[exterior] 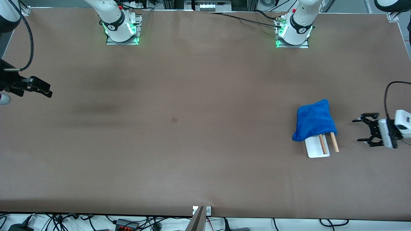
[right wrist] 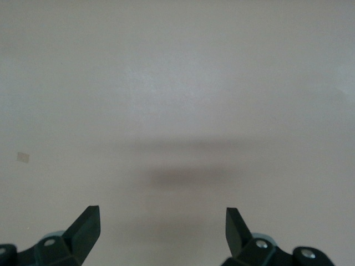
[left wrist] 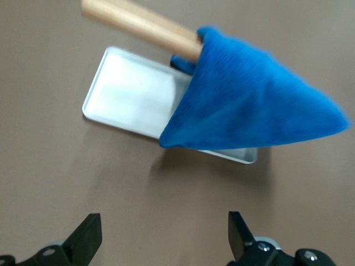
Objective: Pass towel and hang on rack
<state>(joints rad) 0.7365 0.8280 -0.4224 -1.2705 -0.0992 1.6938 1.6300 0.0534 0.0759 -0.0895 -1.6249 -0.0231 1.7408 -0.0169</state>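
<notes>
Fingers spread and empty on the left gripper (exterior: 362, 130) at the table's left-arm end, right gripper (exterior: 48, 91) likewise spread over bare brown tabletop (exterior: 179, 154), bright blue microfibre towel (exterior: 314, 120) draped over the white-based, wooden-rod rack (exterior: 318, 148), left wrist view alone showing the base's raised rim (left wrist: 127, 91).

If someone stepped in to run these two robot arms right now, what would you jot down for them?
Left gripper: open, empty, above the table at the left arm's end, beside the rack.
Right gripper: open, empty, waiting over bare table at the right arm's end.
Towel: draped over the rack's two wooden rods, covering most of them; the rod tips and the white base stick out.
Done: towel appears passed and hung.
Left: seemingly nothing except pulling the arms back.
</notes>
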